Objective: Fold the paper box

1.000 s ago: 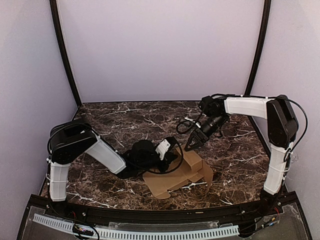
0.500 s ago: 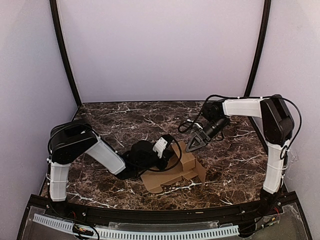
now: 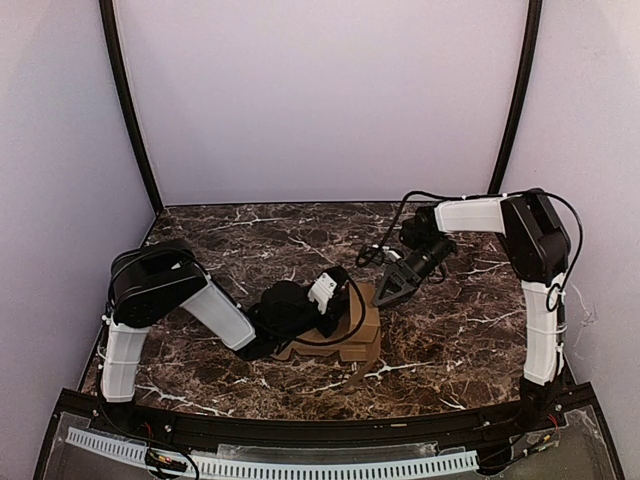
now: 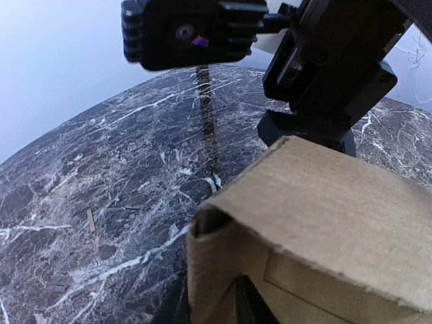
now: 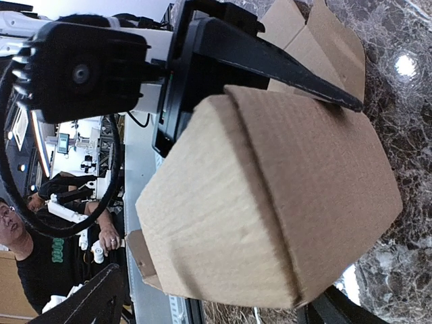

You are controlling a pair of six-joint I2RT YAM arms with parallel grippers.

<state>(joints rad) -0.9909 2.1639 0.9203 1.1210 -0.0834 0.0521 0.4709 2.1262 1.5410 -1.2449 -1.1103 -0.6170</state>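
The paper box point(image 3: 352, 336) is plain brown cardboard, partly folded into a cube-like shape, at the table's front centre. My left gripper point(image 3: 340, 312) lies low on its left side, shut on one cardboard wall. In the left wrist view point(image 4: 212, 307) that wall sits between the two fingers, and the box point(image 4: 324, 223) fills the lower right. My right gripper point(image 3: 391, 291) is open at the box's upper right edge. In the right wrist view point(image 5: 212, 307) its fingers stand wide apart with the box point(image 5: 270, 202) just ahead of them.
The dark marble table point(image 3: 250, 240) is walled in by purple panels and two black poles point(image 3: 130, 110). A black rail point(image 3: 300, 432) runs along the near edge. A small cardboard scrap point(image 4: 90, 220) lies on the marble left of the box.
The box has been drawn left and gathered from a spread sheet into a tighter, more upright shape. My right gripper has moved down and left, up to the box.
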